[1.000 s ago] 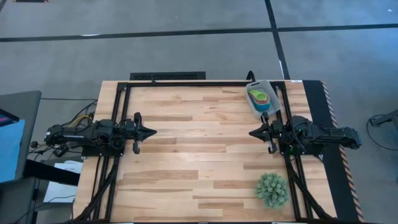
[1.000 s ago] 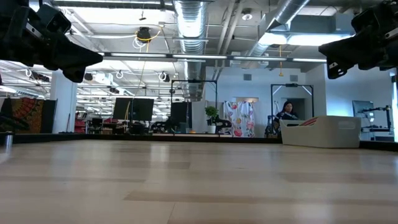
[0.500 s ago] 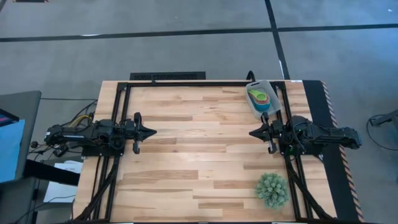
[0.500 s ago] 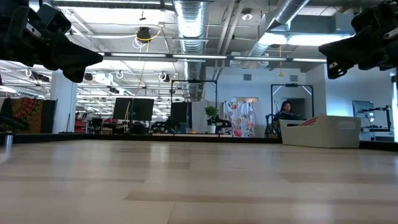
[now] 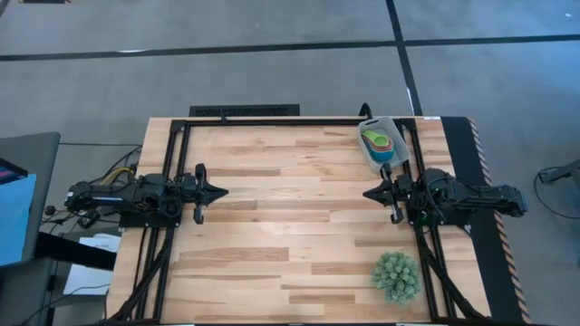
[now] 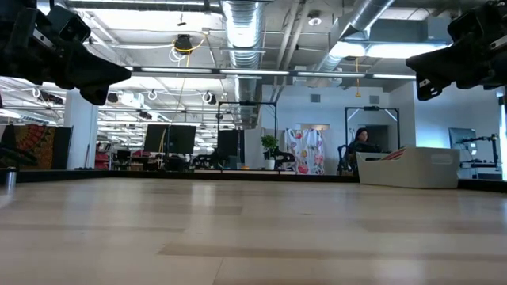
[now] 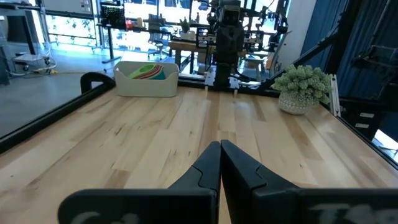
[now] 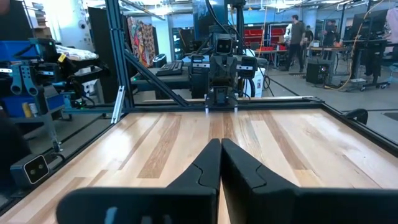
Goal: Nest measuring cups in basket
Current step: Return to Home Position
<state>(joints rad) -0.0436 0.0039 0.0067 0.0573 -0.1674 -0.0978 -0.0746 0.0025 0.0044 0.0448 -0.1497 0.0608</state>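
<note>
The pale grey basket (image 5: 383, 143) stands at the table's far right corner, with the measuring cups (image 5: 379, 141) nested inside it, green on top. In the left wrist view the basket (image 7: 147, 79) shows far off with the coloured cups (image 7: 148, 71) in it; in the low view the basket (image 6: 408, 168) stands on the right. My left gripper (image 5: 224, 191) hovers shut at the table's left side. My right gripper (image 5: 366, 193) hovers shut at the right side, a little nearer than the basket. Both point toward the table's middle and hold nothing.
A spiky green ball-shaped plant (image 5: 396, 275) in a pot stands at the near right corner. The wooden tabletop (image 5: 290, 208) between the two grippers is bare. A black frame runs along the table's edges. People show in the room beyond the table.
</note>
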